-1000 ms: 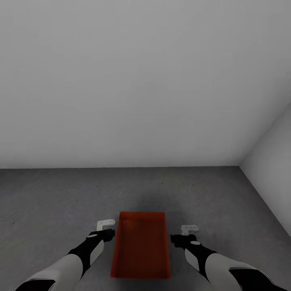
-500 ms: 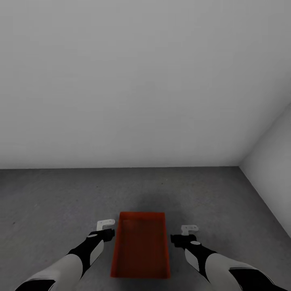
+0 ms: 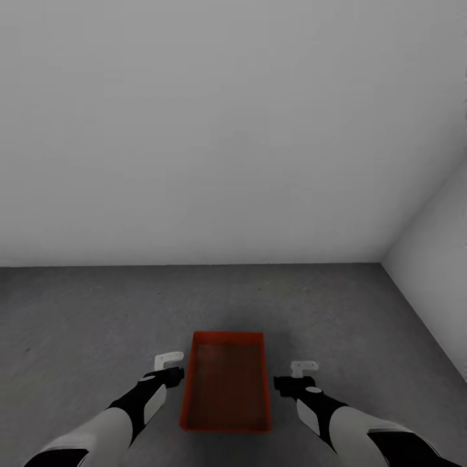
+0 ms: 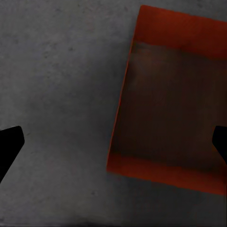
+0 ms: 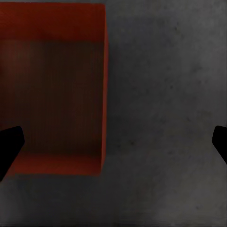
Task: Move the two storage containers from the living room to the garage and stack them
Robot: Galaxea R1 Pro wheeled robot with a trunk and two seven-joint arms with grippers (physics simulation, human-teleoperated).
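An orange-red storage container (image 3: 226,383) is sitting on the dark concrete floor (image 3: 97,311) between two arms; the left gripper (image 3: 170,366) and right gripper (image 3: 302,375) are hovering beside it, fingers spread wide, empty; grey walls (image 3: 194,130) are standing beyond.

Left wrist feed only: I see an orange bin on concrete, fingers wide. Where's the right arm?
Observer: The right gripper is by the container, beside its right long wall, open and not touching it.
Operator: Bin centred between the arms?
Observer: Roughly. In the head view the left gripper stands about as clear of the other long wall.
Operator: What's ahead?
Observer: Bare floor, then a grey wall. It meets a side wall on the right.
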